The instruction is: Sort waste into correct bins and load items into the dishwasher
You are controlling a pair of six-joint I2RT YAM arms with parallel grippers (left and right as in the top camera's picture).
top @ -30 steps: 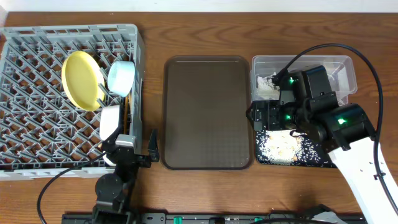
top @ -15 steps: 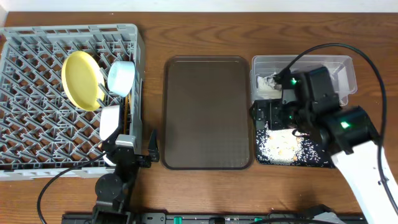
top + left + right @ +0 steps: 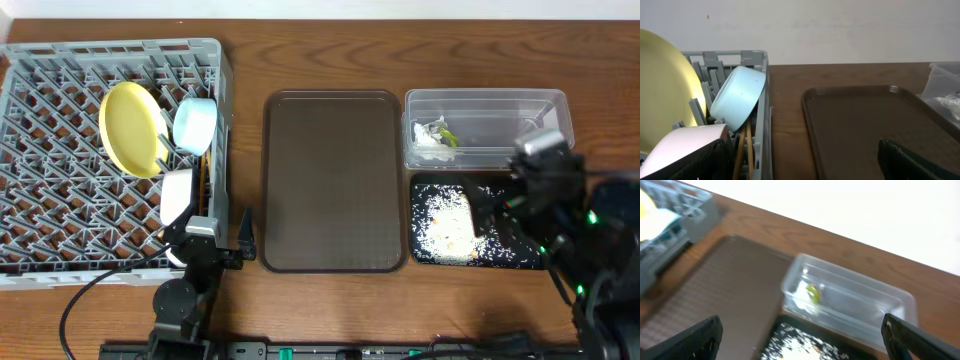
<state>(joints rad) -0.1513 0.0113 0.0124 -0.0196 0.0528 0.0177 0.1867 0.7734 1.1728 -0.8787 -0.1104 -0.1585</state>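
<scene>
The grey dishwasher rack (image 3: 60, 100) at the left holds the yellow plate (image 3: 130, 128), the light blue bowl (image 3: 194, 124), the white-pinkish bowl (image 3: 177, 196) and the chopsticks (image 3: 205, 180). My left gripper (image 3: 222, 237) stands open at the rack's front right corner, holding nothing. In the clear tub (image 3: 487, 128) lie white tissue (image 3: 430, 140) and the green-yellow wrapper (image 3: 449, 138). Rice crumbs (image 3: 447, 228) cover the black tray (image 3: 520, 255). My right gripper (image 3: 500, 215) hangs open and blurred over the black tray's right part. The right wrist view shows the wrapper (image 3: 813, 292) inside the tub (image 3: 880, 305).
The brown serving tray (image 3: 333, 180) lies bare between the rack and the bins. The left wrist view looks along the rack wall (image 3: 762, 100) past the blue bowl (image 3: 737, 97) and the brown tray (image 3: 865, 125). A pale wall borders the table's far edge.
My right arm has pulled back toward the front right, uncovering the clear tub and the black tray. The left arm has not moved.
</scene>
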